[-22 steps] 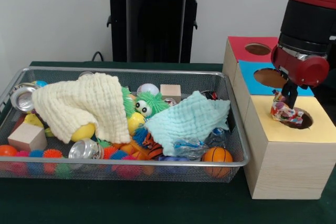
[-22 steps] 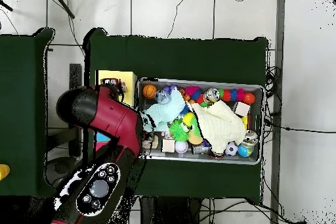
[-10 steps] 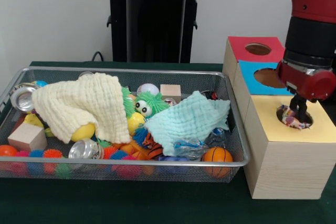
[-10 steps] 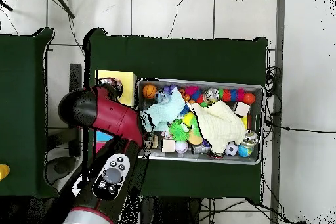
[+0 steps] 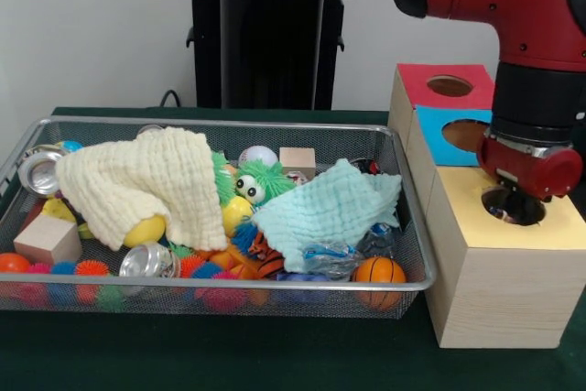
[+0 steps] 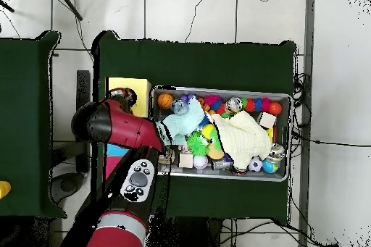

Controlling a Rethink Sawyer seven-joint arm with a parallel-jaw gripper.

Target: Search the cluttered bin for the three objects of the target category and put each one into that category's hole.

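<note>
My gripper [image 5: 515,207] reaches down into the round hole [image 5: 502,200] in the yellow-topped wooden box [image 5: 476,226], right of the wire bin [image 5: 229,124]. The arm's red wrist covers only the hole's back edge. A bit of a colourful patterned object shows in the hole under the gripper. In the overhead view the red arm [image 6: 119,124] lies over the boxes beside the bin [image 6: 221,91] and hides the gripper. The bin holds a cream cloth [image 5: 137,180], a mint cloth [image 5: 325,208], a small basketball [image 5: 379,271], a green fuzzy toy [image 5: 259,180], a wooden cube [image 5: 297,160] and several spiky balls.
Behind the yellow box stand a blue-topped box [image 5: 449,139] and a red-topped box [image 5: 430,84], each with a hole. A metal cup [image 5: 38,171] and a wooden block [image 5: 46,237] lie at the bin's left end. Dark green cloth covers the table.
The gripper moved from beside the hole's rim down into it. The colourful patterned object it carried sank into the hole and only a bit of it still shows.
</note>
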